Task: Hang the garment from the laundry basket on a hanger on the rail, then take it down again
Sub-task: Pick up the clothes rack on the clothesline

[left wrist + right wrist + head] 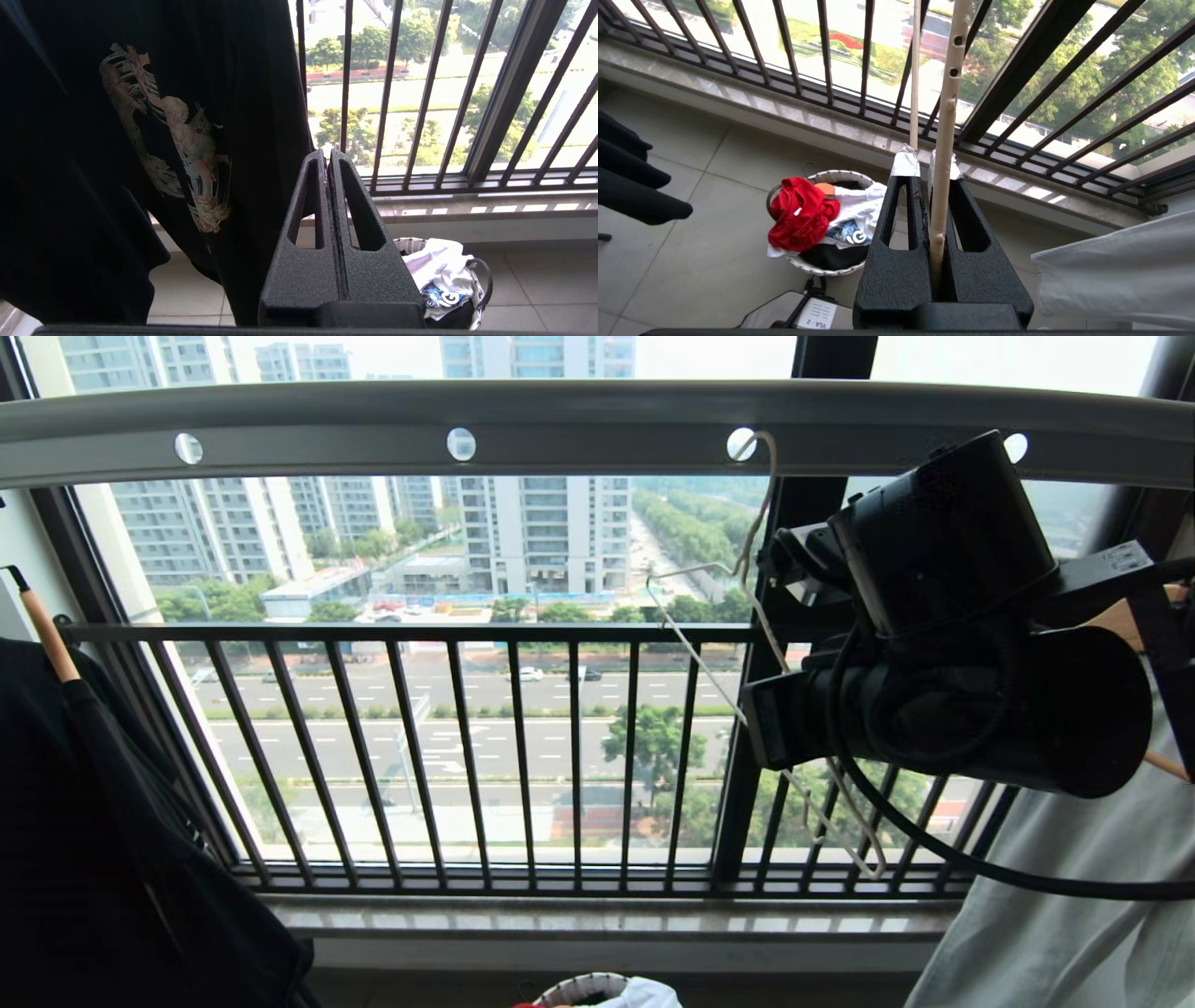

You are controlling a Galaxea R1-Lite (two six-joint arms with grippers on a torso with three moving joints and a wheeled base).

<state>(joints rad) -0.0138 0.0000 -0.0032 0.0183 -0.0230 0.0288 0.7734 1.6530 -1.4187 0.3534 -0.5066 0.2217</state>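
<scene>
My right hand (931, 175) is clamped on the hanger (945, 140), its thin cream wire pinched between my pads well below the rail (597, 415). The long hook (758, 476) looks threaded through one of the rail's round holes, though I cannot tell how firmly it sits. The wire is light and springy, so I judge it will swing and twist if I pull off-axis; gripping the straight stem close to the hook, not the slanting wire well below it as now, should keep it steady.

The garment (801, 217) lies crumpled in the laundry basket (817, 268), far below the rail on the floor, draped over the near rim on top of other washing. It is soft and limp, best pinched at a raised fold.

My left hand (329, 161) is closed on nothing, well below the rail beside a hanging black T-shirt (140, 140).
</scene>
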